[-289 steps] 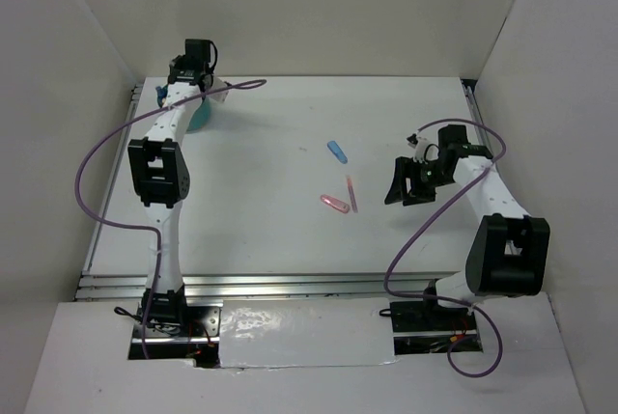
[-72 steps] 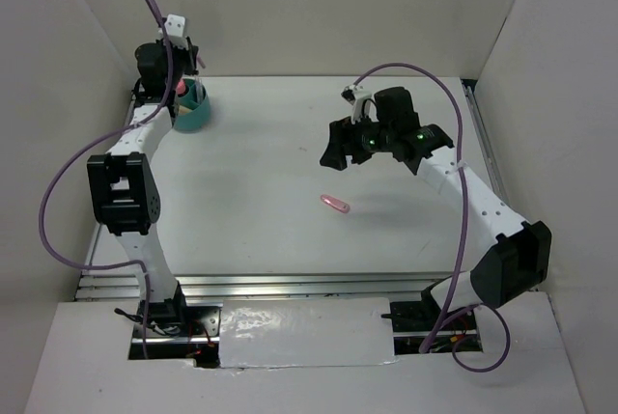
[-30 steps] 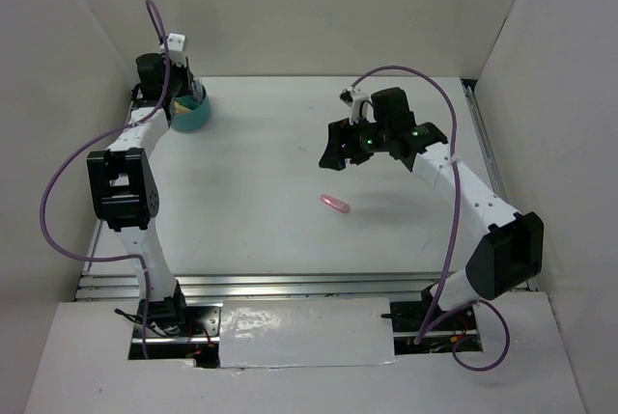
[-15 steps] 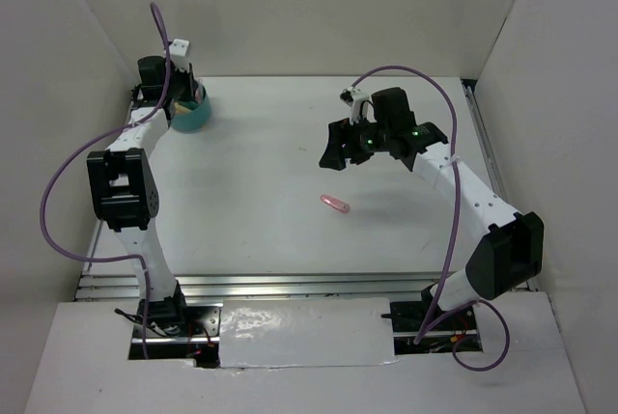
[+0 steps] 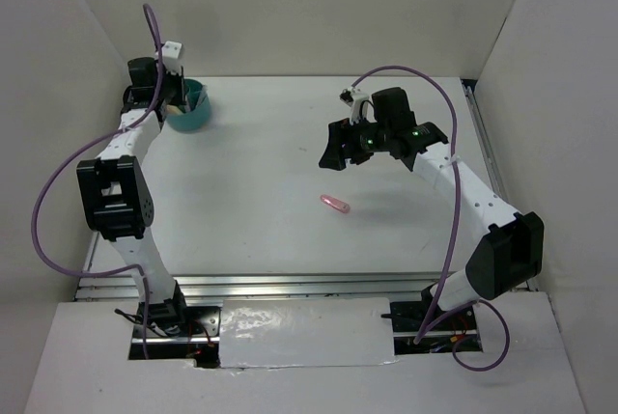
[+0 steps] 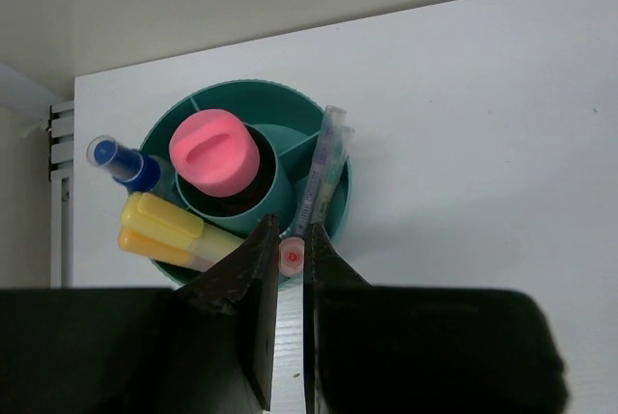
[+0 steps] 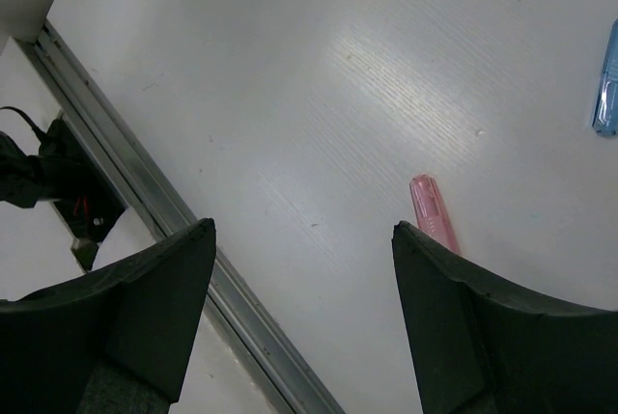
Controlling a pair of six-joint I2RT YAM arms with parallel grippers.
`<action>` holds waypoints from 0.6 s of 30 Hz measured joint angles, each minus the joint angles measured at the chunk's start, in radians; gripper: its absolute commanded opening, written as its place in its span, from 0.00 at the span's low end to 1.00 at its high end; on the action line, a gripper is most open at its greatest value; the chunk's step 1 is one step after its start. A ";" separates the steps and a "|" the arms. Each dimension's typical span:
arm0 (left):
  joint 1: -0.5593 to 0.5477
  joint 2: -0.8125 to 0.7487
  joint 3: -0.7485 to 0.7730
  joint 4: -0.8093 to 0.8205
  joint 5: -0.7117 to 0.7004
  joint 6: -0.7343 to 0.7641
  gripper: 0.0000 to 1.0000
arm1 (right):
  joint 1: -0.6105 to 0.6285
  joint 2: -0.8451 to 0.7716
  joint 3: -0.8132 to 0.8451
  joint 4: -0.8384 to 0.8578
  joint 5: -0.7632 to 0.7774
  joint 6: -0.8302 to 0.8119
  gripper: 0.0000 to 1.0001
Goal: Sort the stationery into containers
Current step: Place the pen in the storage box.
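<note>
Currently pinching pink end of thin pen [image 6: 293,257] in near-shut left jaws at rim of teal tub [image 6: 246,86], far-left tabletop corner, shaft slanting into tub. Holding right jaws wide, empty; pink clip [image 7: 434,211] nearward, mid-tabletop.

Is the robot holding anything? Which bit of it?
The left gripper pinches a thin pen near its pink-tipped end. The right gripper is open and holds nothing.

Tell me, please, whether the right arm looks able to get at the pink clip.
Probably yes: the right arm's fingers hover open over the table, and the pink clip lies bare close by, nothing touching it.
</note>
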 measured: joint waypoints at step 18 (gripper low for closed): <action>-0.005 0.047 0.067 -0.061 -0.237 0.147 0.00 | 0.000 0.000 0.000 0.000 -0.001 0.000 0.80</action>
